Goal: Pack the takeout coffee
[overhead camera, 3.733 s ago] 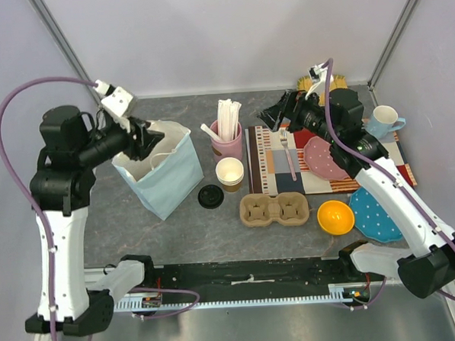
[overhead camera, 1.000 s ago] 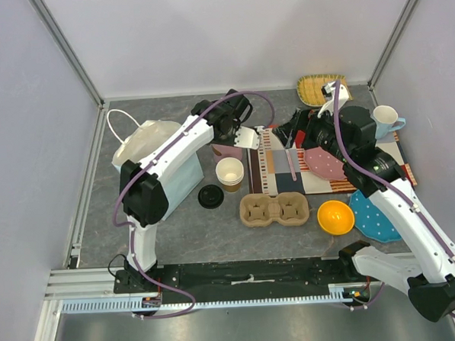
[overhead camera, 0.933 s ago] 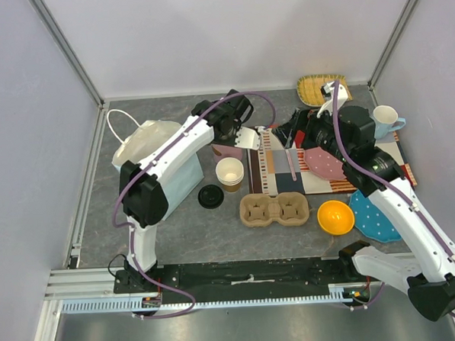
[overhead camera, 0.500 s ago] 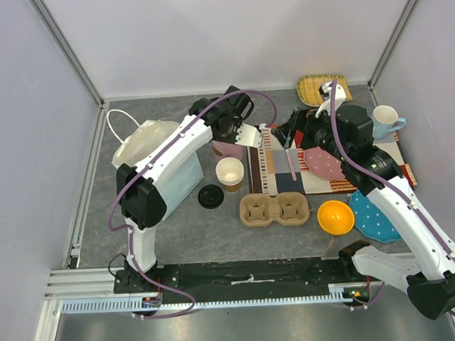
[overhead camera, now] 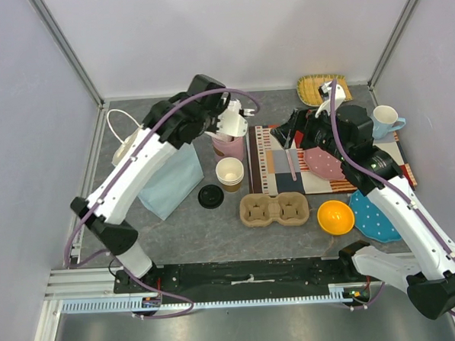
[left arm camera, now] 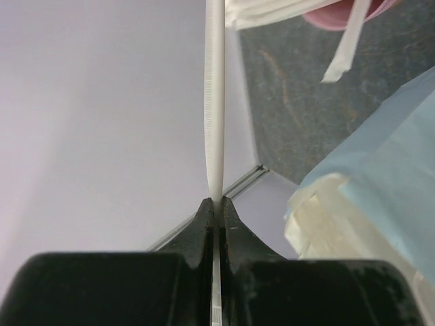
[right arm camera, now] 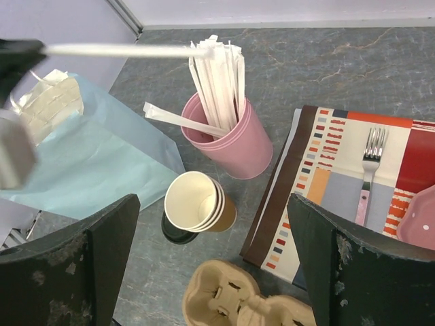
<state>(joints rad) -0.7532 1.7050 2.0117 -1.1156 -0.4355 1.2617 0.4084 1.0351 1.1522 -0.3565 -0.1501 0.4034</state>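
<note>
My left gripper [left arm camera: 215,202] is shut on a thin white wrapped straw [left arm camera: 215,102], holding it level above the pink cup of straws [overhead camera: 228,144] beside the light blue paper bag [overhead camera: 167,177]. The right wrist view shows that straw [right arm camera: 115,49] stretching from the left gripper to the pink cup [right arm camera: 228,139]. My right gripper [right arm camera: 212,204] hangs open to the right of a stack of lidless kraft cups [right arm camera: 197,202], above the placemat's left part. A loose black lid [overhead camera: 210,196] lies beside the stack. No takeout coffee shows in any view.
A cardboard cup carrier [overhead camera: 274,210] lies in front of the cups. The striped placemat [overhead camera: 273,164] holds a fork [overhead camera: 288,153] and a pink plate [overhead camera: 326,159]. An orange bowl [overhead camera: 335,217], a blue dotted plate [overhead camera: 375,215], a mug [overhead camera: 385,119] and a wicker basket [overhead camera: 315,89] stand at the right.
The left arm left the bag and reached the pink cup; in the last half second it swung back left, drawing one straw out. The right arm barely moved.
</note>
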